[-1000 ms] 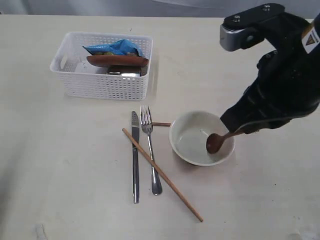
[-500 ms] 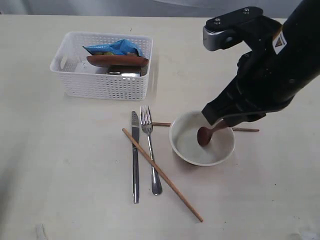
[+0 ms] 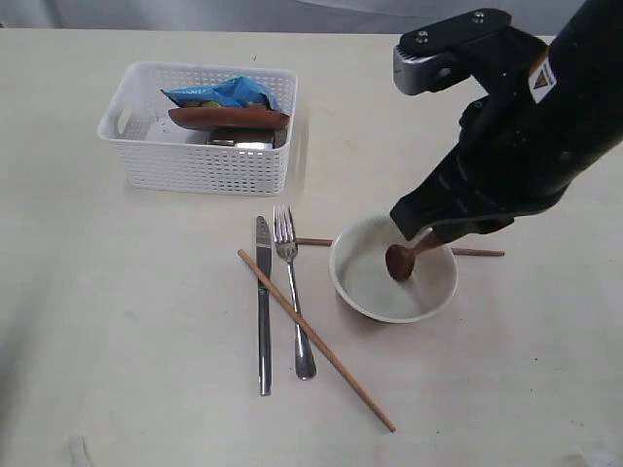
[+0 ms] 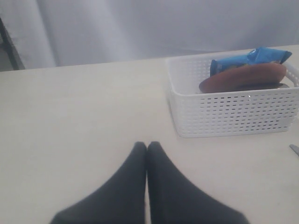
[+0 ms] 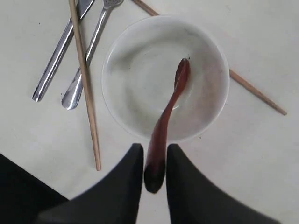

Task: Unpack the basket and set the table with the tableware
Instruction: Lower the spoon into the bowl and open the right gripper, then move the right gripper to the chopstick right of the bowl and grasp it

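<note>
The basket [image 3: 204, 167] stood on the left of the table [image 3: 117, 321], holding a blue packet [image 3: 222, 92] and the brown plate [image 3: 229, 118]. The left gripper [image 4: 147, 147] hung near it, fingers pressed together. Further right lay the knife [image 3: 263, 311] and fork [image 3: 294, 292], a chopstick [image 3: 316, 341] crossing both. Next came the bowl [image 3: 365, 282], with a second chopstick [image 3: 477, 252] running behind it. The right gripper [image 5: 154, 150] pinched the handle of the spoon [image 3: 399, 261], whose head was inside the bowl.

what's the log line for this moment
right gripper shut on spoon, head inside bowl | left gripper shut, empty | knife, fork, chopsticks on table | plate, snack packet in basket
</note>
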Motion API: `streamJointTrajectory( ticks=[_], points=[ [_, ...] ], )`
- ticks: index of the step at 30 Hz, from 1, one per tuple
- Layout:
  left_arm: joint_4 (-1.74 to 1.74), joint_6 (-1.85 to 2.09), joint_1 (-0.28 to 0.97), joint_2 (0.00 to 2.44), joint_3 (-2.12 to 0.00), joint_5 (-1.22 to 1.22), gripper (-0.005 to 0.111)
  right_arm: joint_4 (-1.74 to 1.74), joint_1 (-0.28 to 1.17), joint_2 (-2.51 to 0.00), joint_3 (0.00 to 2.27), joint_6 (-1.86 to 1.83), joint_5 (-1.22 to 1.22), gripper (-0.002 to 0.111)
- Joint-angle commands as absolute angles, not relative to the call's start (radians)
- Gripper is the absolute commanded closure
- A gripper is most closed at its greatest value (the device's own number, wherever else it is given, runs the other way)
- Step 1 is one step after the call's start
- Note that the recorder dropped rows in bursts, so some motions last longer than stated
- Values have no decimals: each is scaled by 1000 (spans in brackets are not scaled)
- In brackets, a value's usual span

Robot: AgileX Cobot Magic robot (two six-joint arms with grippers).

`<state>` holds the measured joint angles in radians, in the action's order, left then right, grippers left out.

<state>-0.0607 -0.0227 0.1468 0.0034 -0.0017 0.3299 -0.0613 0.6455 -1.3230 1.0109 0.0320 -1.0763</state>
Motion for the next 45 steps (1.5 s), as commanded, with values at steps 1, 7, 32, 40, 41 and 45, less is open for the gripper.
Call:
streamJointTrajectory(
  ticks=[1, 7, 32, 40, 41, 45],
  points=[
    [-56, -22, 153, 0, 0, 320, 107, -51, 633, -1322, 1011, 57, -1036, 82],
    [-56, -22, 153, 0, 0, 320, 107, -64, 517, -1322, 1011, 90, -1011, 87],
    [-56, -22, 153, 0, 0, 320, 107, 74, 352, -1561, 1098, -205, -1208, 73],
    [-56, -22, 153, 0, 0, 320, 107, 126, 352, -1607, 1098, -326, -992, 73],
    [-56, -22, 153, 0, 0, 320, 107, 126, 352, -1627, 1098, -326, -987, 73],
    [-56, -22, 153, 0, 0, 320, 107, 122, 352, -1701, 1098, -415, -1020, 73]
  ],
)
